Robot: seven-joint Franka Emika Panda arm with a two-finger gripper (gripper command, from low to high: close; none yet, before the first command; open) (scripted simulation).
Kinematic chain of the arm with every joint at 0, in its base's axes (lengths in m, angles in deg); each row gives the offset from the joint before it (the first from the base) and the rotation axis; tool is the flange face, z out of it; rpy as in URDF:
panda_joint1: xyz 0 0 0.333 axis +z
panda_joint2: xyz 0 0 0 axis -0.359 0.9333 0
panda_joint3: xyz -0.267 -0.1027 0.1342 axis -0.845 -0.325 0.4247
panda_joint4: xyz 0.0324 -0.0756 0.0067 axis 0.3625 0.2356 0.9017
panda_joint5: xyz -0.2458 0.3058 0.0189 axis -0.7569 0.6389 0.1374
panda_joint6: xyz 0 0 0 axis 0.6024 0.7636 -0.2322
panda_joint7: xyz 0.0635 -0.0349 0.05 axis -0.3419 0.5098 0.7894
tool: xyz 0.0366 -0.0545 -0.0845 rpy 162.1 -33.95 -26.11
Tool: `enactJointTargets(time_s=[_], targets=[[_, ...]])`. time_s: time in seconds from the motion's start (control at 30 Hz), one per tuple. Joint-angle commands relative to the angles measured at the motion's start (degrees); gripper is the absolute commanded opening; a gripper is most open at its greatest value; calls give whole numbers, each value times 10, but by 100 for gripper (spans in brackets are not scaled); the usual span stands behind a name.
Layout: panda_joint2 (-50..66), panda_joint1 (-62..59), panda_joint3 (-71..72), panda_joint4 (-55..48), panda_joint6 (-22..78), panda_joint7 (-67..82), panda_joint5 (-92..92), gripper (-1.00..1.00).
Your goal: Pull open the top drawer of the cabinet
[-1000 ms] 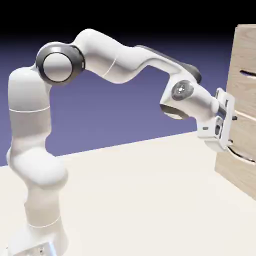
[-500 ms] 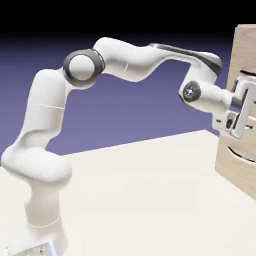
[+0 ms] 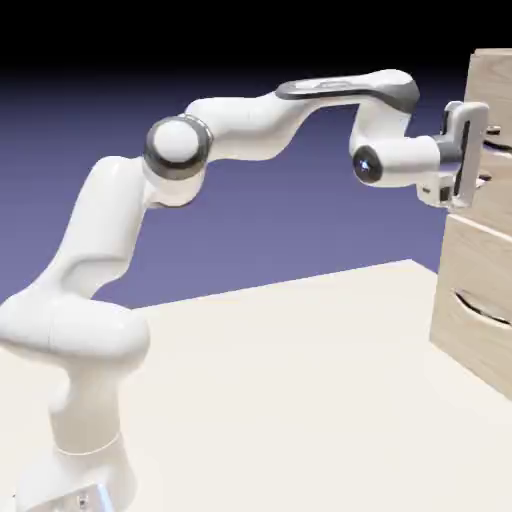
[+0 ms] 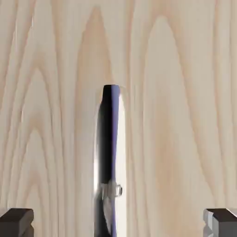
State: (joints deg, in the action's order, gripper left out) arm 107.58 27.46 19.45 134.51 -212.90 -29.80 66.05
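Note:
The pale wood-grain cabinet (image 3: 490,80) stands at the right edge of the exterior view. Its top drawer (image 3: 495,195) is the upper front, and my gripper (image 3: 484,152) is pressed up close to that front at handle height. In the hand view the drawer's wood (image 4: 55,92) fills the picture and the thin dark handle (image 4: 108,157) runs down the middle. The two grey fingertips (image 4: 16,222) sit far apart at the bottom corners, one on each side of the handle. The gripper (image 4: 118,222) is open and does not touch the handle.
The lower drawer front (image 3: 475,310) with its own dark handle (image 3: 482,310) sits below the hand. The beige table (image 3: 280,400) stretches from the arm's base to the cabinet. The arm's elbow (image 3: 178,145) stands high at the left.
The hand has risen from the lower drawer's handle up to the top drawer's handle, and the arm has stretched out toward the cabinet. The jaws stayed wide.

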Motion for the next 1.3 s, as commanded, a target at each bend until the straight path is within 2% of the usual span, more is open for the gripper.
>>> enactJointTargets(time_s=[0.0, 0.23, 0.27, 0.53, 0.87, 1.27], targets=[[13, -14, 5, -21, -4, -23, -14, 0], [94, -103, 39, -152, -27, -165, -103, 0], [94, -103, 39, -152, -27, -165, -103, -100], [28, 4, -25, -6, 10, -45, -10, -100], [-61, 197, -157, 195, 52, 85, 62, -100], [-90, 446, -365, 372, 82, 142, 84, -100]])
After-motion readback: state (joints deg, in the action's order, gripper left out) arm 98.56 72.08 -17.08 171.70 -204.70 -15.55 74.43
